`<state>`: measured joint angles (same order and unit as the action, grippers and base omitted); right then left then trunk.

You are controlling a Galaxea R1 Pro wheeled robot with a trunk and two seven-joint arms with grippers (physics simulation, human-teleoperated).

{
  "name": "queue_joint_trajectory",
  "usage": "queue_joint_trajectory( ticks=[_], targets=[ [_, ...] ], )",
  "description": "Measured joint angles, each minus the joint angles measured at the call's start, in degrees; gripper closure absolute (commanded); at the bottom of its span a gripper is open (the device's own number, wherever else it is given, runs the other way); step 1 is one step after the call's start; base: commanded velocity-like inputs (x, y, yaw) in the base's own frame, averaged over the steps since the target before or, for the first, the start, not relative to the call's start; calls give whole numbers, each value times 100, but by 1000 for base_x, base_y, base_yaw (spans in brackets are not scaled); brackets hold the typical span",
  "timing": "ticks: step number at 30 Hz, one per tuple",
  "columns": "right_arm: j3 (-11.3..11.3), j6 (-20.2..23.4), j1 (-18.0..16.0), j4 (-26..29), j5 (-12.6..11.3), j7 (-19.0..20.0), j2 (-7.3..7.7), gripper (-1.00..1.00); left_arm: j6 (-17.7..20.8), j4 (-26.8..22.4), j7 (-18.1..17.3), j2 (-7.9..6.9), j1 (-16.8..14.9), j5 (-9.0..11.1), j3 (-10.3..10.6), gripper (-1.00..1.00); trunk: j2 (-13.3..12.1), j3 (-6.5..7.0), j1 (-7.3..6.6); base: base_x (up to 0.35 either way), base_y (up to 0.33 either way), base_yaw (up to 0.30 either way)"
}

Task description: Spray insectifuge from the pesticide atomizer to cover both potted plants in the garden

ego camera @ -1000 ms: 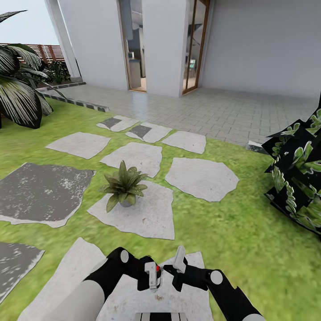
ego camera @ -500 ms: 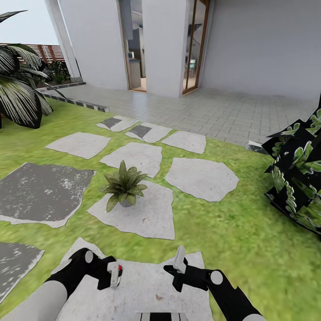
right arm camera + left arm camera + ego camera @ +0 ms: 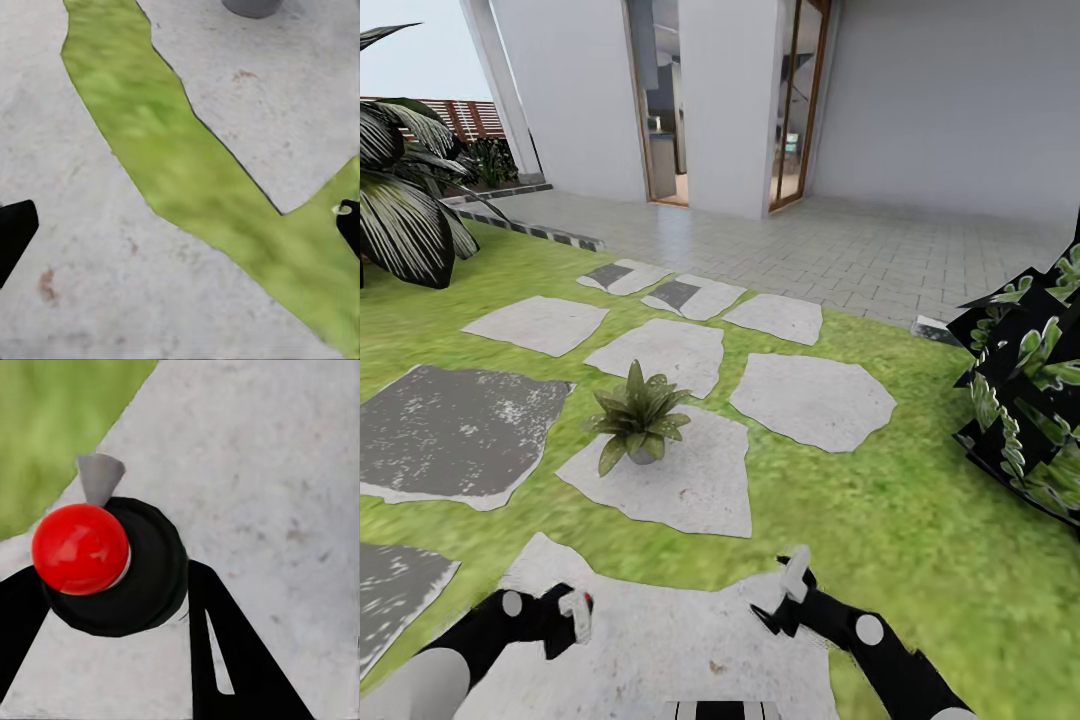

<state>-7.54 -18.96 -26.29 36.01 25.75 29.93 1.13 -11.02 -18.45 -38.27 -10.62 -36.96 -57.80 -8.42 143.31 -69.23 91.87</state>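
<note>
Though dark-bodied, pesticide atomizer (image 3: 112,566) red-topped.

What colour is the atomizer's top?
Bright red, above a dark body; the pesticide atomizer shows best in the left wrist view.

Left gripper (image 3: 575,618) clamps the atomizer (image 3: 105,562); right gripper (image 3: 788,590) spread wide.

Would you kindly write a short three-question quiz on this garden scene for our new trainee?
1. True or false: the left gripper is shut on the spray bottle.
2. What does the small potted plant stand on: (a) grass, (b) a stepping stone, (c) the patio?
3. Fill in: the right gripper is open and holds ____.

Key: 1 true; 2 b; 3 nothing.
</note>
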Motion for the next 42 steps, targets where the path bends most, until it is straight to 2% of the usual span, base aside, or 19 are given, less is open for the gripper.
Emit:
queue_joint_trajectory(
  ticks=[1, 2, 3, 5, 6, 9, 10, 12, 14, 15, 17, 18, 20, 23, 27, 32, 42],
  targets=[
    [-2, -11, 2, -205, -11, -246, 74, -100, -6, 208, 231, 8, 0, 154, -245, 100, 0, 0, 0, 0, 0, 0],
    [12, -21, 3, -612, -25, -573, 144, -100, -17, 498, 544, 12, 0, 425, -579, 100, 0, -1, 0, 0, 0, 0],
    [42, -28, 4, -943, -53, -785, 173, -100, -20, 683, 742, 14, 0, 632, -774, 100, 0, 0, 0, 0, 0, 0],
    [254, -50, 5, -1615, -141, -1240, 200, -100, -45, 955, 1057, 13, -1, 1043, -1026, 100, 0, 0, 0, 0, 0, 0],
    [487, -70, 7, -2079, -240, -1655, 224, -100, -118, 1061, 1244, 14, 7, 1381, -1126, 100, 0, 0, 0, 0, 0, 0],
    [856, -221, 5, -2715, -447, -2646, 322, -100, -338, 1145, 1735, 19, 191, 2210, -1195, 100, 0, 0, 0, 0, 0, 0],
    [949, -445, 14, -2845, -548, -3084, 381, -100, -472, 1158, 2052, 25, 325, 2675, -1210, 100, 0, 0, 0, 0, 0, 0],
    [1025, -1014, 35, -2943, -607, -3814, 480, -100, -833, 1167, 2528, 43, 576, 3359, -1226, 100, 0, 0, 0, 0, 0, 0],
    [1043, -1443, 96, -3006, -698, -4373, 522, -100, -1200, 1167, 2802, 44, 827, 3748, -1228, 100, 0, 0, 0, 0, 0, 0],
    [1058, -1648, 169, -3069, -854, -4730, 538, -100, -1445, 1171, 2948, 46, 1005, 3988, -1241, 100, 0, -1, 0, 0, 0, 0],
    [1057, -1848, 235, -3133, -1142, -5059, 564, -100, -1726, 1167, 3101, 48, 1215, 4263, -1235, 100, 0, 0, 0, 0, 0, 0],
    [1057, -1978, 263, -3159, -1373, -5175, 577, -100, -1863, 1170, 3177, 41, 1319, 4415, -1242, 100, 0, 0, 0, 0, 0, 0],
    [1041, -2092, 281, -3182, -1557, -5243, 579, -100, -1949, 1172, 3233, 39, 1402, 4495, -1225, 100, 0, 0, 0, 0, 0, 0],
    [1027, -2157, 291, -3197, -1658, -5269, 554, -100, -1991, 1173, 3256, 48, 1446, 4518, -1198, 100, 0, 0, 0, 0, 0, 0],
    [1023, -2173, 294, -3208, -1694, -5278, 483, -100, -1951, 1182, 3269, 51, 1457, 4559, -1196, 100, 0, 0, 0, 0, 0, 0],
    [1022, -2174, 294, -3210, -1701, -5286, 322, -100, -1985, 1251, 3271, 70, 1502, 4574, -1191, 100, 0, 0, 0, 0, 0, 0],
    [1033, -2164, 294, -3211, -1716, -5290, 285, -100, -2016, 1300, 3191, 81, 1528, 4542, -1183, 100, 0, 0, 2, -139, 114, 0]
  ],
)
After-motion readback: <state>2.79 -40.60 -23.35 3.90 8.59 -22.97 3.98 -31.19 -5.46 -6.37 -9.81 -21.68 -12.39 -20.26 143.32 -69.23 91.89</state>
